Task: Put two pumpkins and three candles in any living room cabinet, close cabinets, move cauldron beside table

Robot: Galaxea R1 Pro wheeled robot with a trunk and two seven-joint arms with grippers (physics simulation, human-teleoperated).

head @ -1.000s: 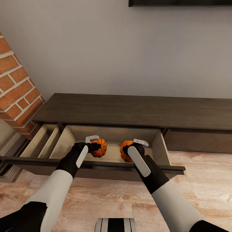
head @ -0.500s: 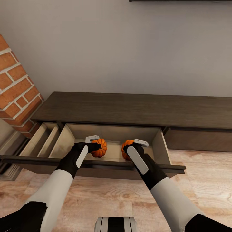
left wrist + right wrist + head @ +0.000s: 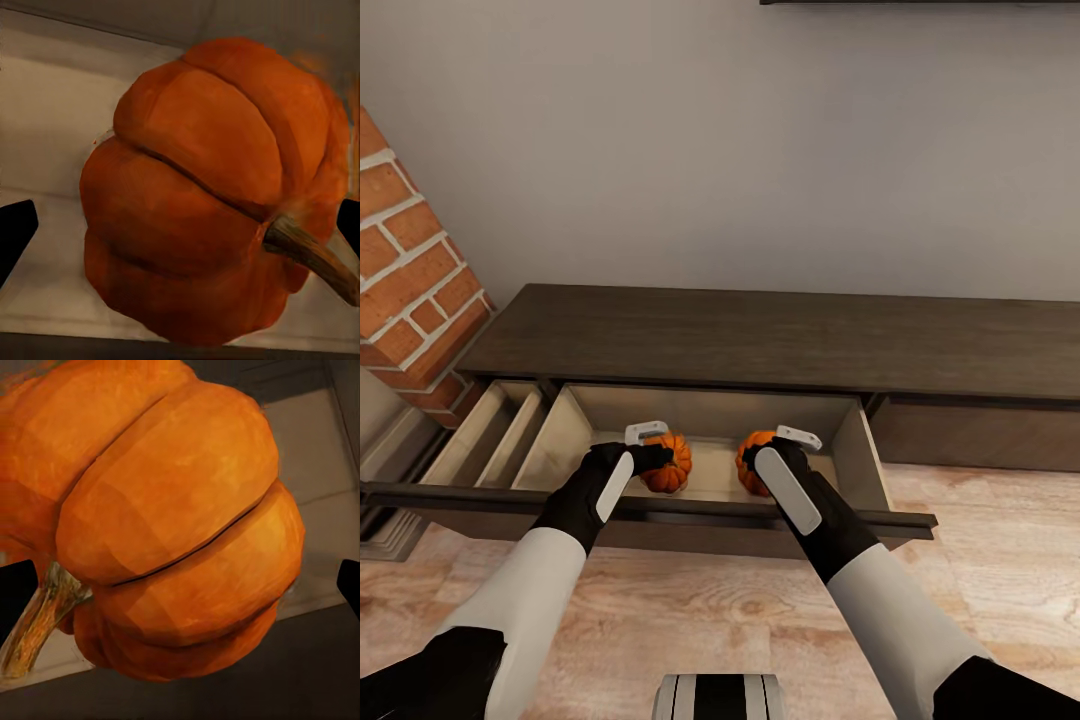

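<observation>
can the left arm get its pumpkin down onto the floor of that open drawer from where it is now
Probably yes. The left claw has already let go of its pumpkin inside the open drawer, past the front panel, with bare drawer floor beneath. The other pumpkin sits apart, to the side.

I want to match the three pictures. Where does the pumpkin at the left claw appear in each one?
Head view: the left pumpkin sits low and left of centre, inside the open drawer.
Left wrist view: the same pumpkin is at the middle, stem toward the picture's right.
Right wrist view: I see the other pumpkin.
Shared landmark: the pale drawer floor.
</observation>
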